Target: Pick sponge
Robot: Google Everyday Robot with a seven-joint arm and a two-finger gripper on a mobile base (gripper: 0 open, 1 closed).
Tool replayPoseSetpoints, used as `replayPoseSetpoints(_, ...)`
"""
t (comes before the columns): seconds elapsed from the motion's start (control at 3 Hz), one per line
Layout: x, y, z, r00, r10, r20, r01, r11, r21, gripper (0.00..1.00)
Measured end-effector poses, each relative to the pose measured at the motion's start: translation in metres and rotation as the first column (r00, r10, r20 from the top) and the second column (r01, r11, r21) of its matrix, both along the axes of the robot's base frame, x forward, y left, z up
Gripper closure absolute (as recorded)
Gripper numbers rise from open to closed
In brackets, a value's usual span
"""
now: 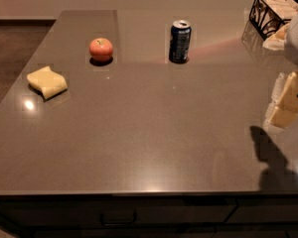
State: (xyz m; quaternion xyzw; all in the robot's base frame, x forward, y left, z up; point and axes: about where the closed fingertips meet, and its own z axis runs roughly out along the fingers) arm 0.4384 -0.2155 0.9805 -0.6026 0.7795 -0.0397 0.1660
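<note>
Three items: sponge (47, 82), apple (101, 49) and can (180, 41) on counter (154, 133).
Sponge: near left edge, lying flat, untouched.
Apple: toward far left corner, beyond sponge.
Can: upright, near far edge.
Basket (268, 14): far right corner.
Gripper (287, 105): over right edge, well apart from sponge; fully open.

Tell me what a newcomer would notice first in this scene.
The red-orange apple stands out at the back left of the grey countertop, with a dark soda can upright to its right. The pale yellow sponge lies alone near the left edge, while the gripper hangs at the far right, well away from it.
</note>
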Motion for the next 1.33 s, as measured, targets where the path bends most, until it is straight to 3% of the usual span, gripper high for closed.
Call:
replayPoseSetpoints(0.67, 0.002, 0.003, 0.000, 1.0000, 0.001, -0.001, -0.001, 1.000, 0.017, 0.00)
replayPoseSetpoints(1.0, 0.022, 0.035, -0.004, 0.9998, 0.015, 0.014, -0.016, 0.995, 0.098, 0.00)
replayPoseSetpoints(1.33, 0.075, 0.108, -0.007, 0.9989, 0.022, 0.041, -0.031, 0.976, 0.217, 0.00)
